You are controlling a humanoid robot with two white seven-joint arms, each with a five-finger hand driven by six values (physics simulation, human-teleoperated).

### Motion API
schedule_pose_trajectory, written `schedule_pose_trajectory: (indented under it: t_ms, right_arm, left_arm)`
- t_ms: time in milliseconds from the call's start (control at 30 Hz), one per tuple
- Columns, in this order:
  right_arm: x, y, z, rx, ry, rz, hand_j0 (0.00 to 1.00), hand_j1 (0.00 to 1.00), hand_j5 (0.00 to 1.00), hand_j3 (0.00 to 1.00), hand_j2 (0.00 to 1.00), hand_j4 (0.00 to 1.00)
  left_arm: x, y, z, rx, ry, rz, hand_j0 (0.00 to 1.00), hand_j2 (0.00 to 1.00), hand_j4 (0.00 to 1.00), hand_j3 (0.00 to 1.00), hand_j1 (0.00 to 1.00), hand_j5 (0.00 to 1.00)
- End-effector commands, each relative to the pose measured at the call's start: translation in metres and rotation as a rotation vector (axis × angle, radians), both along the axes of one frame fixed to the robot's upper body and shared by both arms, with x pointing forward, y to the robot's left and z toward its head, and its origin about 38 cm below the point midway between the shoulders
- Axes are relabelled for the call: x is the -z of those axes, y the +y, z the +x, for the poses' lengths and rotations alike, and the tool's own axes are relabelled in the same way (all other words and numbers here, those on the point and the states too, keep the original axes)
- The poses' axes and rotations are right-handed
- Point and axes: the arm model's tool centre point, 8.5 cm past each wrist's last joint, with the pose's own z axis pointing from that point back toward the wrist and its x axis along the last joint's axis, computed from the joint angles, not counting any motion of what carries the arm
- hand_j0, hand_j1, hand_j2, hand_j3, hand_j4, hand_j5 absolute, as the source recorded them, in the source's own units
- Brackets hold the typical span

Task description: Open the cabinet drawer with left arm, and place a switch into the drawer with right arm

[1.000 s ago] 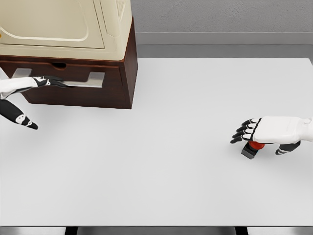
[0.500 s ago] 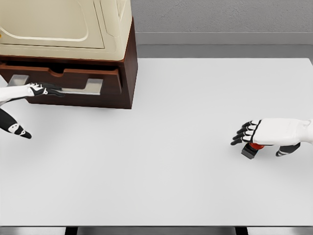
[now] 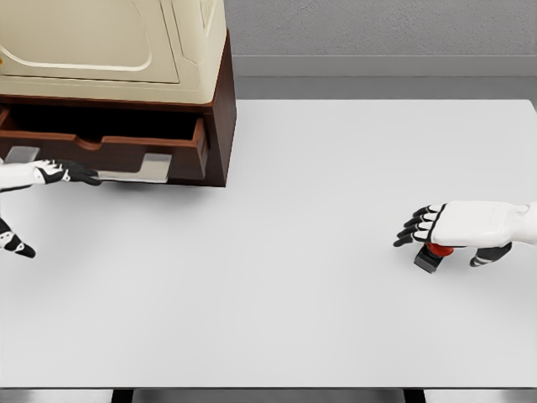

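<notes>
Head view: right hand (image 3: 457, 227) open, hovering just above switch (image 3: 433, 254); small, rigid, likely light; grip its black base sides.

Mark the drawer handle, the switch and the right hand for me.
drawer handle (image 3: 134, 174), head view, on the grey metal bar.
switch (image 3: 430, 257), head view, on its black base below the red button.
right hand (image 3: 470, 223), head view, on the white back of the hand.

A white table (image 3: 277, 319) fills most of the room. A cream appliance (image 3: 109, 42) sits at its back left corner. Behind runs a grey wall (image 3: 377, 29).
</notes>
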Motion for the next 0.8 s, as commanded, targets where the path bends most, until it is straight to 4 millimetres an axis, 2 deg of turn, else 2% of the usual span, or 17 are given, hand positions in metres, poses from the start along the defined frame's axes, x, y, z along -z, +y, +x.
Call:
schedule_pose_trajectory:
  t_ms: [0, 267, 433, 767]
  right_arm:
    - [0.001, 0.001, 0.001, 0.004, 0.002, 0.006, 1.0, 1.0, 1.0, 1.0, 1.0, 1.0]
    - [0.002, -0.001, 0.001, 0.007, 0.0, -0.005, 0.95, 0.95, 0.95, 0.95, 0.95, 0.95]
    - [0.002, -0.001, 0.001, 0.005, 0.0, -0.005, 0.85, 0.85, 0.85, 0.85, 0.85, 0.85]
    - [0.002, -0.001, 0.001, 0.006, 0.001, -0.007, 0.85, 0.85, 0.85, 0.85, 0.85, 0.85]
  left_arm:
    - [-0.004, 0.001, -0.004, 0.011, 0.001, -0.014, 1.0, 1.0, 1.0, 1.0, 1.0, 1.0]
    - [-0.008, 0.007, -0.012, 0.038, -0.007, -0.021, 1.0, 1.0, 1.0, 1.0, 1.0, 1.0]
    - [-0.011, 0.013, -0.021, 0.056, -0.006, -0.024, 1.0, 1.0, 1.0, 1.0, 1.0, 1.0]
    - [-0.013, 0.016, -0.024, 0.062, -0.008, -0.027, 1.0, 1.0, 1.0, 1.0, 1.0, 1.0]
